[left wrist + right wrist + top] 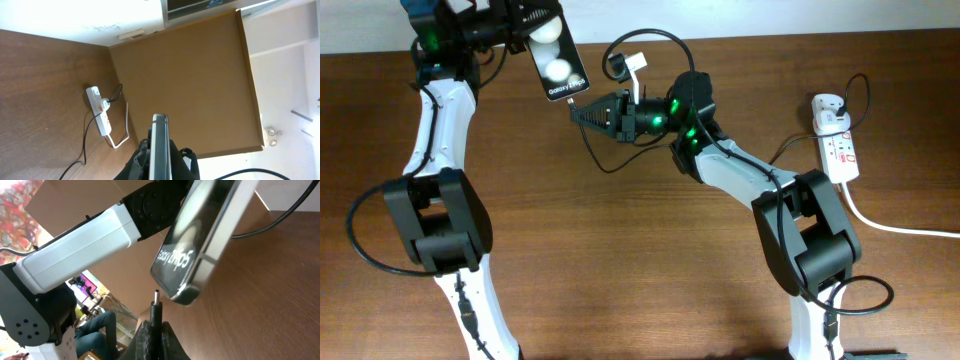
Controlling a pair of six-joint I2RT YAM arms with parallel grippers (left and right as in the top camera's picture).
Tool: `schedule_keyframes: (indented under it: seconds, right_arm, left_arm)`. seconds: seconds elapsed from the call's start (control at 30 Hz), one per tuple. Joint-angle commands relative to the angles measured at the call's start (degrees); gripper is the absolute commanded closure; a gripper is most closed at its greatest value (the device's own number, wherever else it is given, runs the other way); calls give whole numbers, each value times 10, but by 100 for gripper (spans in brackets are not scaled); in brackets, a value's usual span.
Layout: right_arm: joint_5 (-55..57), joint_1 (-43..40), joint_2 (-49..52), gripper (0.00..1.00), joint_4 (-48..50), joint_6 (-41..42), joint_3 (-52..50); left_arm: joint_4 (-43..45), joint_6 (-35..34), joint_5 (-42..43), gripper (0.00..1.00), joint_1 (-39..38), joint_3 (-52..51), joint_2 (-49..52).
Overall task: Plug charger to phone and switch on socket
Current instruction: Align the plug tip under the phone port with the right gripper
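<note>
My left gripper (525,30) is shut on the phone (556,60) and holds it above the table at the back left, its lettered end towards the front. In the left wrist view the phone (160,147) shows edge-on between the fingers (160,160). My right gripper (582,112) is shut on the charger plug (156,311), whose tip points at the phone's lower end (192,255), a small gap below it. The charger's thin black cable (790,145) runs to the white adapter (830,110) on the socket (838,140) at the right.
The socket's thick white cord (900,225) trails off to the right edge. The socket also shows in the left wrist view (100,112). Brown boards stand at the table's left and right sides. A person sits in the background of the right wrist view (97,330).
</note>
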Motion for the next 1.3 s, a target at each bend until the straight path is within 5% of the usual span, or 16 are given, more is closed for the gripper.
schedule_keyframes:
  seconds: [0.0,1.27]
  right_arm:
    - [12,3,-1,96,5,-3,0]
    - [42,-9,2,96,4,65,0]
  left_arm:
    - [4,-3,15,100,0,7,-5]
    - [14,-12,-33,100,-2,7,-5]
